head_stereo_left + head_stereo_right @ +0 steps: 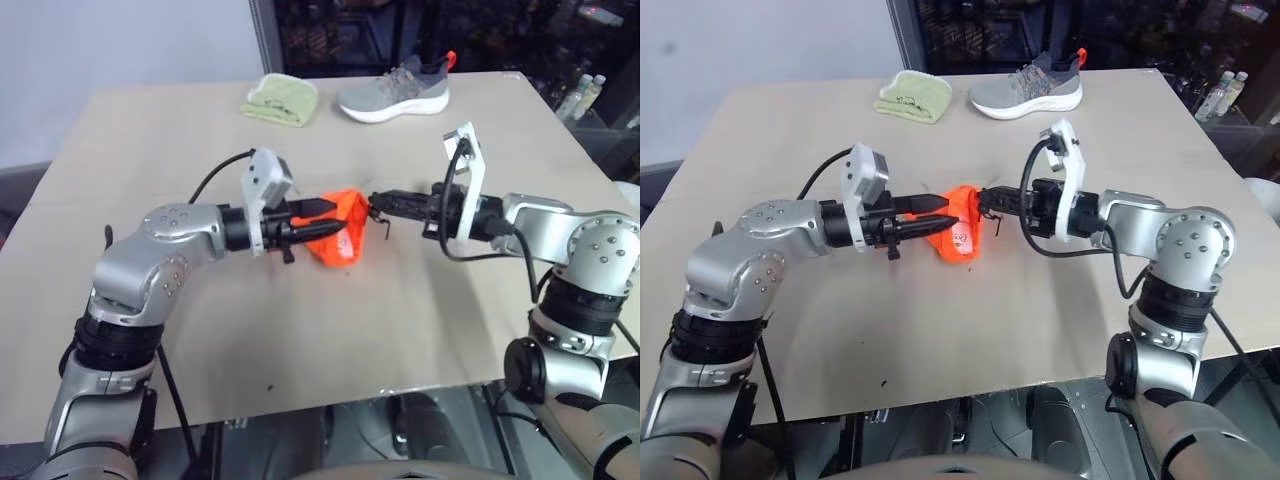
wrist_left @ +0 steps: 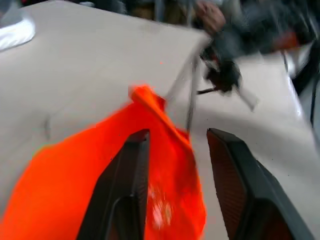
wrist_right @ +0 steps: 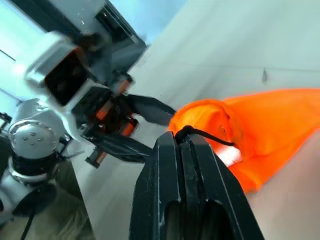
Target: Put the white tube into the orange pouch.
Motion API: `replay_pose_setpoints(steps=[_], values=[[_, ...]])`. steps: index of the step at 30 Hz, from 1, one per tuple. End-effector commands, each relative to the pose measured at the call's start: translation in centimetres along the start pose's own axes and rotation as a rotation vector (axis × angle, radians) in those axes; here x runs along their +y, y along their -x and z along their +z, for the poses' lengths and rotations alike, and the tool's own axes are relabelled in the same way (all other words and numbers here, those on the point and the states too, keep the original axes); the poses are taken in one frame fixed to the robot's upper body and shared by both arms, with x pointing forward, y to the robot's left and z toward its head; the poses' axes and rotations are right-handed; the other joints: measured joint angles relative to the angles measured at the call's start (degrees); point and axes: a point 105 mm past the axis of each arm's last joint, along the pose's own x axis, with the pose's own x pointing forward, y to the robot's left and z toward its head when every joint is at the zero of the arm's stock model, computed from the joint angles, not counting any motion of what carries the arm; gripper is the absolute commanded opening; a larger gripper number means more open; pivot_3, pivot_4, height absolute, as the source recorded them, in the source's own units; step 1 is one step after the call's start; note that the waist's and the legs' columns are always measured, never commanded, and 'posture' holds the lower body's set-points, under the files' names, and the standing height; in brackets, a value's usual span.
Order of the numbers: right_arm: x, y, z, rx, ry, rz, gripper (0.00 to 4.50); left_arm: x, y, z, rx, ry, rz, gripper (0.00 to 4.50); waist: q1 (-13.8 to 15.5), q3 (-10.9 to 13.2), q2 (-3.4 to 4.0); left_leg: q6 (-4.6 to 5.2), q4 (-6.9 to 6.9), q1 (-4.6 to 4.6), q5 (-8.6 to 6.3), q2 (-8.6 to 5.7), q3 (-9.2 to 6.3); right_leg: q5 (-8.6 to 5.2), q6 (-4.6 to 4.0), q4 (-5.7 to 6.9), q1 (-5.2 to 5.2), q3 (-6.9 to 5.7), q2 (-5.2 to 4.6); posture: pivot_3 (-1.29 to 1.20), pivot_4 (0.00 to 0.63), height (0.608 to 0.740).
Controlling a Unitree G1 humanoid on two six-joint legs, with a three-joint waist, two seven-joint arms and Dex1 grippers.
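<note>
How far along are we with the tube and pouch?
Probably late. A white patch shows through the pouch fabric, likely the tube, though I can't confirm it. In hand: the right gripper is shut on the cord at the mouth; the left gripper stands open around the pouch. Left: perhaps drawing the mouth closed and letting go.
</note>
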Motion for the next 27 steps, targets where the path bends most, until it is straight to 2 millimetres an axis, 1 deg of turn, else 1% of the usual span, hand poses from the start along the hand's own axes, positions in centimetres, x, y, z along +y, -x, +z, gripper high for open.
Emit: replay_pose_setpoints(steps=[1, 3, 5, 6, 8, 14, 18, 23, 27], values=[[1.5, 0.4, 0.7, 0.025, 0.06, 0.066, 0.0, -0.9, -0.3, 1.1, -0.047, -0.087, -0.057, 1.88, 0.1, 0.0, 0.0, 0.01, 0.0, -0.02, 0.0, 0.0, -0.01, 0.0, 0.01, -0.02, 0.0, -0.01, 0.0, 0.0, 0.15, 0.74], [1.6, 0.6, 0.6, 0.049, 0.073, 0.061, 0.0, -1.5, 0.0, 1.4, -0.054, -0.08, -0.092, 1.88, 0.1, 0.0, 0.0, 0.01, 0.0, -0.02, 0.0, 0.03, -0.02, 0.0, 0.01, -0.04, 0.0, -0.01, 0.01, 0.0, 0.15, 0.74], [1.7, 0.7, 0.6, 0.062, 0.08, 0.067, 0.0, -1.1, 0.1, 1.4, -0.045, -0.091, -0.082, 1.88, 0.0, 0.0, 0.0, 0.02, 0.0, -0.03, -0.01, 0.04, -0.02, 0.0, 0.02, -0.03, 0.0, -0.02, 0.01, 0.0, 0.15, 0.74], [1.7, 0.8, 0.5, 0.069, 0.084, 0.068, 0.0, -0.7, 0.0, 1.6, -0.062, -0.077, -0.061, 1.88, 0.0, 0.0, 0.0, 0.03, 0.0, -0.03, -0.01, 0.04, -0.02, 0.0, 0.02, -0.03, 0.0, -0.02, 0.02, 0.0, 0.15, 0.74], [1.8, 0.9, 0.4, 0.088, 0.095, 0.067, 0.0, -0.3, -0.7, 1.7, -0.075, -0.09, -0.047, 1.88, 0.1, 0.0, -0.01, 0.03, 0.03, -0.03, -0.01, 0.04, -0.03, 0.0, 0.03, -0.01, 0.01, -0.04, 0.02, 0.0, 0.15, 0.74], [1.8, 1.1, 0.2, 0.121, 0.107, 0.065, 0.0, -0.8, -2.9, 1.1, -0.056, -0.202, -0.076, 1.88, 0.1, 0.0, -0.01, 0.04, 0.14, -0.01, -0.01, 0.03, -0.05, 0.0, 0.04, 0.04, 0.11, -0.07, 0.02, 0.0, 0.15, 0.74], [1.9, 1.0, 0.0, 0.135, 0.116, 0.066, 0.0, -0.6, -3.9, 0.6, -0.041, -0.26, -0.072, 1.88, 0.1, 0.0, -0.01, 0.04, 0.14, 0.0, -0.01, 0.04, -0.05, 0.0, 0.03, 0.05, 0.1, -0.08, 0.04, 0.0, 0.15, 0.74], [2.1, 0.8, -0.4, 0.155, 0.128, 0.069, 0.0, -0.4, -5.0, 0.7, -0.06, -0.292, -0.06, 1.88, 0.1, 0.0, -0.01, 0.04, 0.15, -0.01, -0.01, 0.05, -0.07, 0.0, 0.03, 0.06, 0.1, -0.09, 0.04, 0.0, 0.15, 0.74], [2.1, 0.6, -0.8, 0.17, 0.135, 0.065, 0.0, -0.7, -5.8, 1.5, -0.111, -0.285, -0.071, 1.88, 0.2, 0.0, -0.01, 0.04, 0.15, -0.01, -0.01, 0.04, -0.07, 0.0, 0.03, 0.06, 0.1, -0.08, 0.03, 0.0, 0.15, 0.74]])
